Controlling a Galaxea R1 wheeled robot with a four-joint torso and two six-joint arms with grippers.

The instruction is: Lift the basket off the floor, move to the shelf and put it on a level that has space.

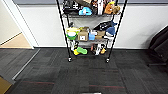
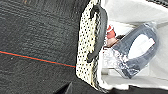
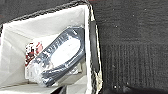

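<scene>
The jaws of both arms stood open. Close beneath both wrists the basket (image 2: 87,45) was seen, its dark handle (image 2: 98,32) and a wrapped package (image 3: 60,56) in the white lining. It was not being lifted. The shelf (image 1: 91,30) was faced across bare floor (image 1: 82,75), its visible tiers crowded, so placing remained undone.

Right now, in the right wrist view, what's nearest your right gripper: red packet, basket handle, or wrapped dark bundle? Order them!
1. Basket handle, on the near end wall.
2. Wrapped dark bundle, in the middle.
3. Red packet, beyond the bundle.
</scene>
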